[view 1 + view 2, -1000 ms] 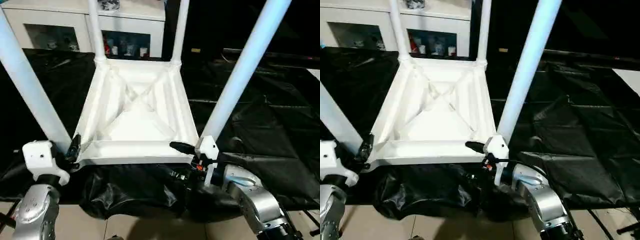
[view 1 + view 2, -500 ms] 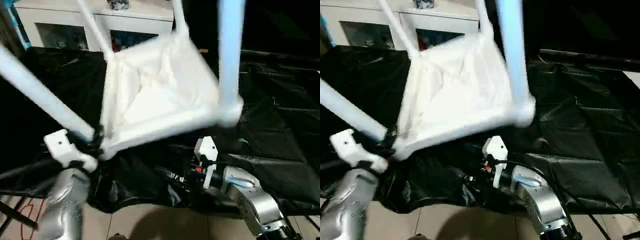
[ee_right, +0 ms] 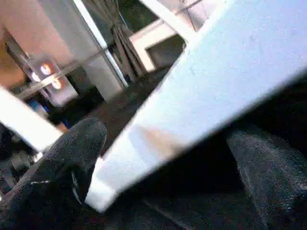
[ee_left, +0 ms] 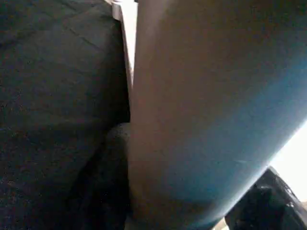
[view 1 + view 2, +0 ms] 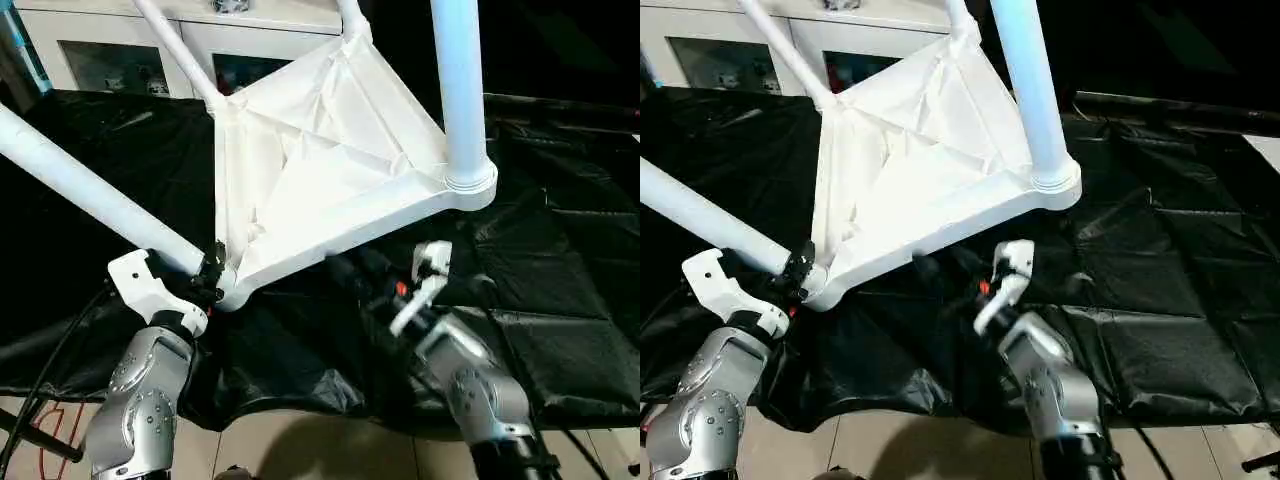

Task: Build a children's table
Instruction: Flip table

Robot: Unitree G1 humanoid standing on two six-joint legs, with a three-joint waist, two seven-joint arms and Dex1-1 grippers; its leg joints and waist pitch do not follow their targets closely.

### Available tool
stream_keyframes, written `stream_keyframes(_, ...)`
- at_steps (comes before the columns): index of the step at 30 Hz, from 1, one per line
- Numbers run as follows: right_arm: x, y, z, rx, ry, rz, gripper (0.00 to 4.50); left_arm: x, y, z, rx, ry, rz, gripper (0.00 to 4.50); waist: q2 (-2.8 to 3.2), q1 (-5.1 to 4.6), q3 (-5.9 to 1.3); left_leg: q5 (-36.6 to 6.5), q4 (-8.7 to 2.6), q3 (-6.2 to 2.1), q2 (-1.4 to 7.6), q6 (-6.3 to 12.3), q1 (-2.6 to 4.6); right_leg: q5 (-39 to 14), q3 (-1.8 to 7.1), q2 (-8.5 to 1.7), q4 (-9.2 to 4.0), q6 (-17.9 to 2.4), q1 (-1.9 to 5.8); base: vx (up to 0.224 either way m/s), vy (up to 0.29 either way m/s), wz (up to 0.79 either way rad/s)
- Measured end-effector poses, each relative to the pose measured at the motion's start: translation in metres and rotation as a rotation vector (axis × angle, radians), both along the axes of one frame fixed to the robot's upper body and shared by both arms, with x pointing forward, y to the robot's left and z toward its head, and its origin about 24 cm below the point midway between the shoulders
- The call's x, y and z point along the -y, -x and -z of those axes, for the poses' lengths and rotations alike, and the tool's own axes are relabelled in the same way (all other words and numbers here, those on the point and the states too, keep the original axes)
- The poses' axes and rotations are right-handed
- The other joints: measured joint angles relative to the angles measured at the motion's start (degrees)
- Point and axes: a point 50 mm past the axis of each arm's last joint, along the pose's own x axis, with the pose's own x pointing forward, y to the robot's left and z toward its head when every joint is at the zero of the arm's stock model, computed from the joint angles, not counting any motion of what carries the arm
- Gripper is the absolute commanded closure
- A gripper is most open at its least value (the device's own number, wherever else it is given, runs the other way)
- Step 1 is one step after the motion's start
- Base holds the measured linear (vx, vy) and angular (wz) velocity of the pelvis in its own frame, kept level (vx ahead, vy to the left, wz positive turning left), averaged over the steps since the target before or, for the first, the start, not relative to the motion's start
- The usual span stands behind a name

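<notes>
The children's table is upside down and turned at an angle, its ribbed white tabletop (image 5: 320, 170) flat on the work surface. Its white legs stick up and outward. My left gripper (image 5: 212, 272) is shut on the near-left leg (image 5: 80, 185) just above its corner socket; the same leg (image 4: 206, 110) looms close in the left wrist view. The near-right leg (image 5: 458, 90) stands free. My right gripper (image 5: 352, 270) is open at the tabletop's front rim (image 3: 201, 86), which crosses between its spread fingers (image 3: 72, 158) without being gripped.
A crumpled black sheet (image 5: 560, 290) covers the work surface under the table. A white glass-fronted cabinet (image 5: 120, 50) stands behind. Pale floor (image 5: 300, 450) lies at the near edge, and a black cable (image 5: 40, 340) runs beside my left arm.
The table has swung round: its near right corner moved back and away from my right gripper. My left gripper kept its hold on the leg and moved with it.
</notes>
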Motion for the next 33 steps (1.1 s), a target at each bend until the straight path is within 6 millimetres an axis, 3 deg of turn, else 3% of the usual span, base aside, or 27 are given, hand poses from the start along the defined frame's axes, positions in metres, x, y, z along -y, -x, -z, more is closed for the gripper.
stream_keyframes(4, -0.003, -0.004, -0.002, -0.025, -0.08, 0.013, 0.0, 0.0, 0.0, 0.0, 0.0, 0.0, 0.005, 2.36, 0.0, 0.01, 0.0, 0.0, 0.0, 0.0, 0.0, -0.02, -0.01, 0.0, 0.0, 0.0, 0.01, 0.0, 0.0, 0.0, 0.0, 0.0)
stream_keyframes(12, -0.008, -0.038, -0.002, -0.153, -0.114, 0.139, 0.0, 0.004, -0.001, 0.0, -0.008, -0.003, 0.027, 2.36, 0.03, 0.06, 0.01, 0.2, 0.0, 0.02, 0.01, -0.09, 0.0, 0.0, -0.02, -0.01, 0.09, 0.0, -0.02, 0.0, 0.0, 0.0)
stream_keyframes(20, -0.015, -0.046, -0.002, -0.194, -0.203, 0.151, 0.0, 0.007, -0.001, 0.0, -0.013, -0.007, 0.048, 2.36, 0.04, -0.15, 0.01, 0.3, 0.0, 0.05, 0.01, 0.01, 0.02, 0.1, -0.01, -0.02, 0.12, 0.0, -0.03, 0.0, 0.0, 0.0)
stream_keyframes(33, -0.01, -0.053, -0.004, -0.193, -0.272, 0.169, 1.26, 0.012, -0.001, 0.0, -0.011, -0.008, 0.075, 2.36, 0.04, -0.14, 0.01, 0.3, 0.0, 0.09, 0.04, 0.02, 0.01, 0.1, 0.0, -0.02, 0.14, 0.0, -0.06, 0.0, 0.0, 0.0)
